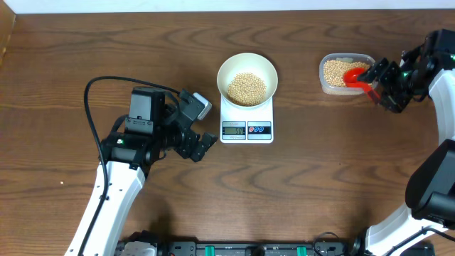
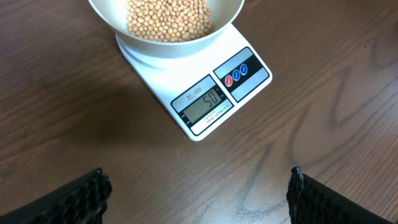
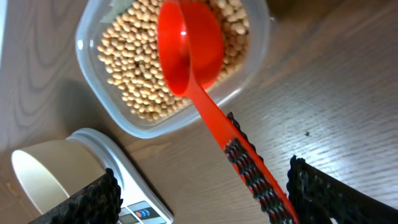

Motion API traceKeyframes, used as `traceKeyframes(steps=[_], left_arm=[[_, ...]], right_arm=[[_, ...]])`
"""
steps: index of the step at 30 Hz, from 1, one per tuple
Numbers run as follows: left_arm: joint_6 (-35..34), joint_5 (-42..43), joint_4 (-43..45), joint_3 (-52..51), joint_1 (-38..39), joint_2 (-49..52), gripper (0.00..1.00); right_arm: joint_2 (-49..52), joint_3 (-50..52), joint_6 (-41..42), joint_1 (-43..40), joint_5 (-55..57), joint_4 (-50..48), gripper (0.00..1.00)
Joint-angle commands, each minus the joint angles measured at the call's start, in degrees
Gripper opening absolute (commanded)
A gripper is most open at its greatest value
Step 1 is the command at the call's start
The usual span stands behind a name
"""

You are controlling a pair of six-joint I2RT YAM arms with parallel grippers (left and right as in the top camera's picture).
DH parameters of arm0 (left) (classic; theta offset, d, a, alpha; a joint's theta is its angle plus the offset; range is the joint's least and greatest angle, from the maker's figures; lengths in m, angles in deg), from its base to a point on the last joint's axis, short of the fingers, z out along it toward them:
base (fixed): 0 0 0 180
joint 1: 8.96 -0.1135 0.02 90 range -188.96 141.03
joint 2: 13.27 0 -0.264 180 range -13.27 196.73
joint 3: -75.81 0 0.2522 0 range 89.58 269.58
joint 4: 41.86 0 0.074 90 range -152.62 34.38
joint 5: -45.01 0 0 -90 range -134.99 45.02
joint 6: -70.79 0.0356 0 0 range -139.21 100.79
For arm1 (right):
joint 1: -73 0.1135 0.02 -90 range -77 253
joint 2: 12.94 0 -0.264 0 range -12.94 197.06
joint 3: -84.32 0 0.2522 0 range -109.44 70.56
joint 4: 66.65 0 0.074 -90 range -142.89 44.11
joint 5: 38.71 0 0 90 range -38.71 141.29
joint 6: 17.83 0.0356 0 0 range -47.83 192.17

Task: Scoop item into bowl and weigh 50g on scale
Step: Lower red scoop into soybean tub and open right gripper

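Note:
The white bowl (image 1: 247, 57) with tan beans (image 1: 246, 88) stands on the white scale (image 1: 247, 118). In the left wrist view the scale (image 2: 163, 79) reads 50 under the bowl (image 2: 180, 47). My left gripper (image 1: 206, 126) is open and empty, left of the scale, above bare table (image 2: 199, 199). The red scoop (image 1: 353, 74) lies with its empty cup on the beans (image 3: 134, 74) in the clear tub (image 1: 328, 85). Its handle (image 3: 249, 165) runs between the fingers of my right gripper (image 3: 202, 193), which is open; the handle is next to the right finger.
The clear tub (image 3: 134, 127) sits at the back right, right of the scale (image 3: 134, 186) and bowl (image 3: 50, 171). A black cable (image 1: 89, 107) loops at the left arm. Brown wood table all round.

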Motion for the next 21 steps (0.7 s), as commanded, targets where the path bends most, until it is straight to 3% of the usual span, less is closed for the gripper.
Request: traceKeyframes(steps=[1,10,21], left_arm=[[0.52,-0.33,-0.04,-0.24,0.17,0.17,0.93],[0.52,-0.33,-0.04,-0.24,0.17,0.17,0.93],[0.52,-0.33,-0.04,-0.24,0.17,0.17,0.93]], right_arm=[[0.02,0.33,-2.16,-0.39,1.51,0.92,0.85],[-0.44,-1.53,-6.71,-2.21,7.5,7.52,0.99],[-8.44,-10.19,-16.17,-3.82,9.73,14.78,0.99]])
